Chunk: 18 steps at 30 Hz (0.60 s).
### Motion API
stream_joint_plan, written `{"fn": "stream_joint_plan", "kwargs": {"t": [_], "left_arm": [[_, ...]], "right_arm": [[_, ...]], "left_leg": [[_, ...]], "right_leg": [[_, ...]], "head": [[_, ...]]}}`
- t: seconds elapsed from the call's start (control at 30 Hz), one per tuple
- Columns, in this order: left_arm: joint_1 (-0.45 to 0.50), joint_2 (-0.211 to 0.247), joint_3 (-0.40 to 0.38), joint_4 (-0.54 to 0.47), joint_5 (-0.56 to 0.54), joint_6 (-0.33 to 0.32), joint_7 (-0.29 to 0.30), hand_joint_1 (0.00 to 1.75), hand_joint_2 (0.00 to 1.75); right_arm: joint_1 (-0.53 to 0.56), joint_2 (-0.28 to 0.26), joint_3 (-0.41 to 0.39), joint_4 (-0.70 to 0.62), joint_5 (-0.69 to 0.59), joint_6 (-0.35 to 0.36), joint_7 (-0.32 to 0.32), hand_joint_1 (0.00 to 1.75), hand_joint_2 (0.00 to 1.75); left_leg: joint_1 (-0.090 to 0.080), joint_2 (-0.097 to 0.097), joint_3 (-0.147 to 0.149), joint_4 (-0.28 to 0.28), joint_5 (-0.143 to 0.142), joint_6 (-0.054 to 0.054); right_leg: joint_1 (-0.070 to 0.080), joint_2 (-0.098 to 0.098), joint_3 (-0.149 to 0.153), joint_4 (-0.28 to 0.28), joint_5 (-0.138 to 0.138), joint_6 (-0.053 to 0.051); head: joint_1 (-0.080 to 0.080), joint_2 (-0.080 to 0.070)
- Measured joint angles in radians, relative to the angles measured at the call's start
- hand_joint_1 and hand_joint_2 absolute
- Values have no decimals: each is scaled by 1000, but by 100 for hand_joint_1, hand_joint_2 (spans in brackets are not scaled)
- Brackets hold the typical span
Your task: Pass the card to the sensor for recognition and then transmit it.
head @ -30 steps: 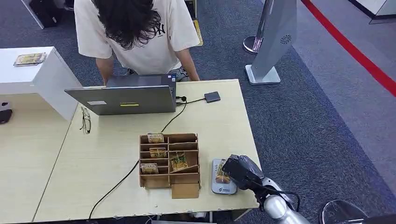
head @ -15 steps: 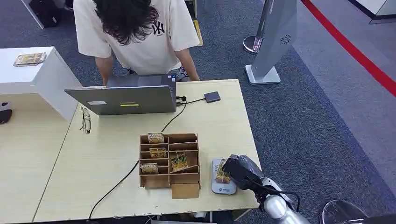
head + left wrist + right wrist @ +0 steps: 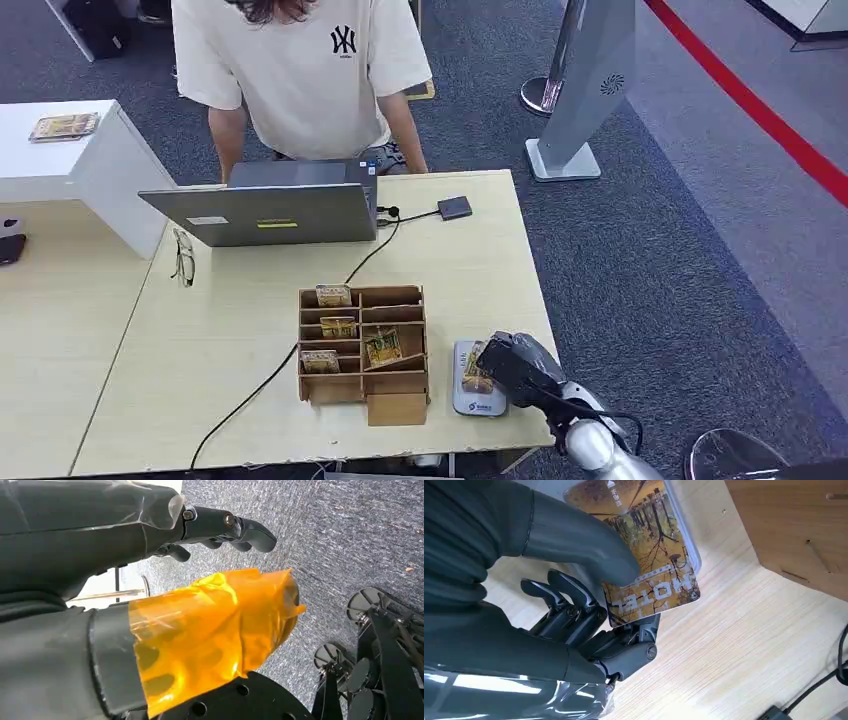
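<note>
The right hand (image 3: 515, 365) pinches the card (image 3: 651, 555) with its fingers (image 3: 574, 600), holding it over the sensor (image 3: 478, 400) on the worktop (image 3: 200, 360). The reading step is on. Next, I think, lift and pass it. The left hand (image 3: 150, 555) holds nothing, fingers apart.

Pale wood table (image 3: 470, 260), centre frame. On it: open grey laptop (image 3: 265, 210) at upper left, glasses (image 3: 183, 256) beside it, small dark adapter (image 3: 454, 207) upper right with black cable (image 3: 300, 340) trailing down-left, wooden compartment box (image 3: 362, 345) low centre, grey sensor (image 3: 470, 390) just right of box.
</note>
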Motion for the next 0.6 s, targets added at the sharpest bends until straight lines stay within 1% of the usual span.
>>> {"fn": "stream_joint_plan", "kwargs": {"t": [0.6], "left_arm": [[0, -7, 0, -2, 6, 0, 0, 0, 0]], "right_arm": [[10, -1, 0, -7, 0, 0, 0, 175, 175]], "left_leg": [[0, 0, 0, 0, 0, 0]], "right_leg": [[0, 0, 0, 0, 0, 0]], "head": [[0, 0]]}}
